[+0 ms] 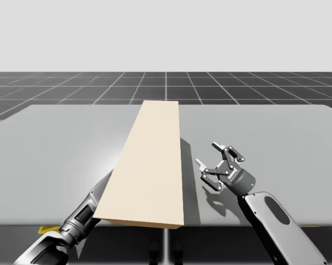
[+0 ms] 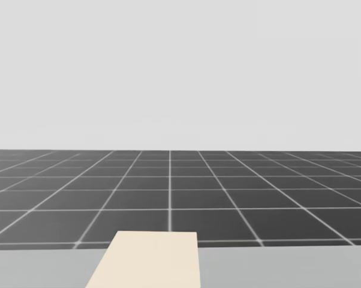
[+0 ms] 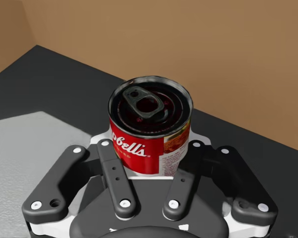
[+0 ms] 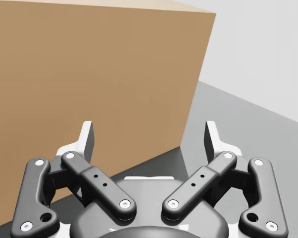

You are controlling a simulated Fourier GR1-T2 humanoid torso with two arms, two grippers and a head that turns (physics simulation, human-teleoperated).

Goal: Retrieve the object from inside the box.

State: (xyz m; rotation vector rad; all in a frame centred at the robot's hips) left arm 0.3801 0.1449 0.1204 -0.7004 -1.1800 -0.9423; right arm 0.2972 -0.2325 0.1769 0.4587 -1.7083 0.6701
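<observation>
Grasp phase, by my read: left claw (image 3: pixel 150 148) is inside the tan box (image 1: pixel 149 165), closed partway, with one finger pressed against each lower side of the red can (image 3: pixel 150 119). Can stands upright between the fingers on the box's dark floor, pull-tab top toward the wrist camera. Box's brown wall is well ahead of the claw, beyond the can. From above, my left arm (image 1: pixel 80 218) runs in under the left long side of the box, so the lid hides can and claw there. Right claw (image 4: pixel 150 141) is spread wide and holds nothing. It hovers over the tabletop (image 1: pixel 276 143) just beside the box, whose side wall stands ahead of it. Nothing retrieved yet: can is in the box. Next move, I judge: pull the left arm straight back along its entry line, constant squeeze, can low and level so it clears the box edge. Grip sits low on the can, so it could tip away from the claw on a fast pull; go slow. Right claw should hold off so it doesn't nudge the box.
</observation>
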